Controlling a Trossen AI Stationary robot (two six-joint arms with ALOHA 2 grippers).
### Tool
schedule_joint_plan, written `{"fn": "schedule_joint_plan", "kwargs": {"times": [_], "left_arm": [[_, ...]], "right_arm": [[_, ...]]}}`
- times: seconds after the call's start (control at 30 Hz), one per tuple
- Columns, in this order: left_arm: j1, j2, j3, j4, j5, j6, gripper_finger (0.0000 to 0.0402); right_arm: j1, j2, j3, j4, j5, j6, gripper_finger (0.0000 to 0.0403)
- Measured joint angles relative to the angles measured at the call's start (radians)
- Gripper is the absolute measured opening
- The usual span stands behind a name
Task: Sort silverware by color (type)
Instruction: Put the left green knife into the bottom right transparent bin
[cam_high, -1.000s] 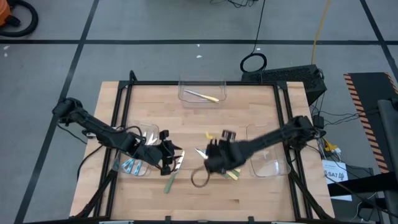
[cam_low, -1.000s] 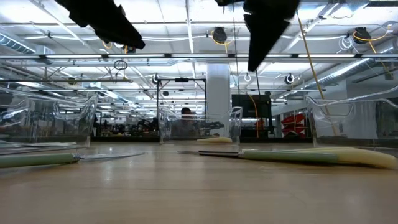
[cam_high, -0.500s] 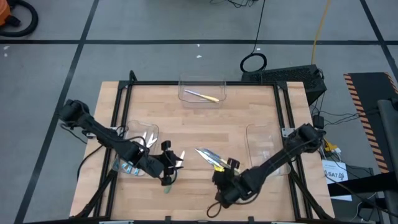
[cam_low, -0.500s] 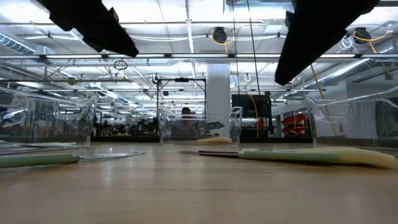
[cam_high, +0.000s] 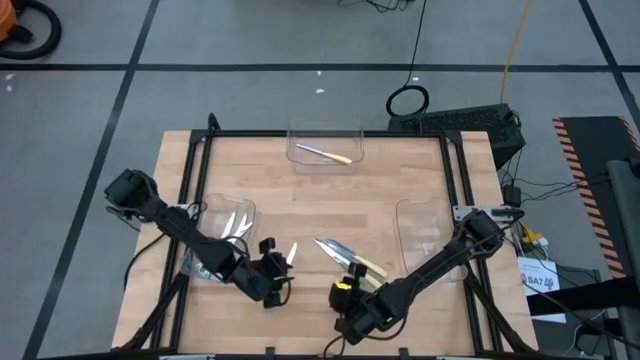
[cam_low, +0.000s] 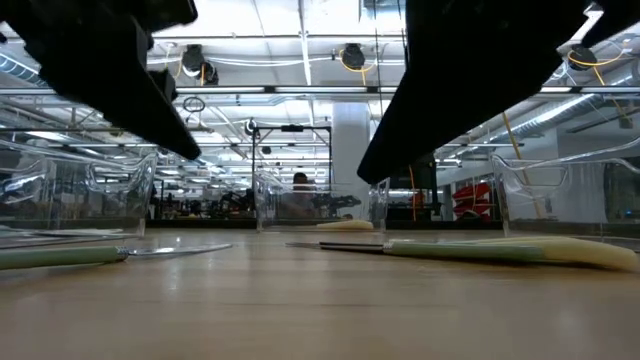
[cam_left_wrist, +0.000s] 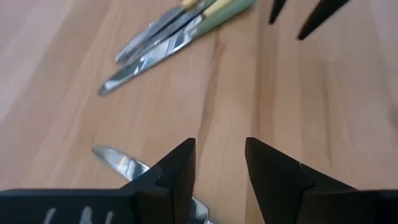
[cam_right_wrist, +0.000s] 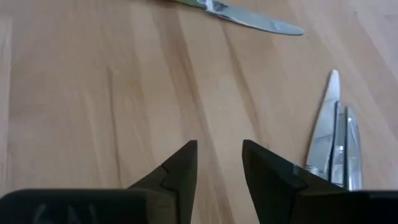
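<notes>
Hovering low over the near edge of the counter (cam_high: 320, 190), our left end effector (cam_high: 272, 290) sits left of centre with its two fingers (cam_left_wrist: 177, 174) held a narrow gap apart and nothing between them. Directly beneath it lies a green-handled knife (cam_left_wrist: 124, 165), its silver blade showing just beside the fingers in the left wrist view; in the high view we see only the blade tip poking out past the end effector toward the far edge.

Our right end effector (cam_high: 350, 318) hangs close to the near edge too, a little right of centre, fingers (cam_right_wrist: 180, 174) likewise parted by a narrow gap and empty.

Between the two end effectors and slightly farther from the near edge, a small cluster of utensils (cam_high: 343, 258) lies on the bare wood near the counter's middle: silver blades pointing toward the left edge, with yellow and pale green handles trailing toward the near right corner. The blades lie side by side and seem to touch.

Along the left edge we see a clear bin (cam_high: 205, 210) holding blue-handled pieces (cam_high: 208, 268) and a couple of silver heads. At the far edge, a second clear bin (cam_high: 326, 133) holds a single yellow-handled utensil (cam_high: 324, 153). A third clear bin (cam_high: 402, 215) stands by the right edge; our right arm crosses over it, and we cannot tell whether anything lies inside.
</notes>
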Motion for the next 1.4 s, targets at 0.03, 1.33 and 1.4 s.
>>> {"fn": "schedule_joint_plan", "kwargs": {"times": [0.03,1.33,1.4], "left_arm": [[0.0,0.011,0.0,0.001,0.0,-0.016,0.0157],[-0.052,0.447,0.564,-0.919,0.143,-0.756,0.0243],[-0.052,0.446,0.564,-0.912,0.143,-0.756,0.0243]], "right_arm": [[0.0,0.003,0.0,0.003,-0.004,-0.007,0.0123],[-0.04,0.008,0.001,-0.023,-0.013,-0.315,0.0123],[-0.037,0.008,0.001,-0.023,-0.017,-0.299,0.0123]]}}
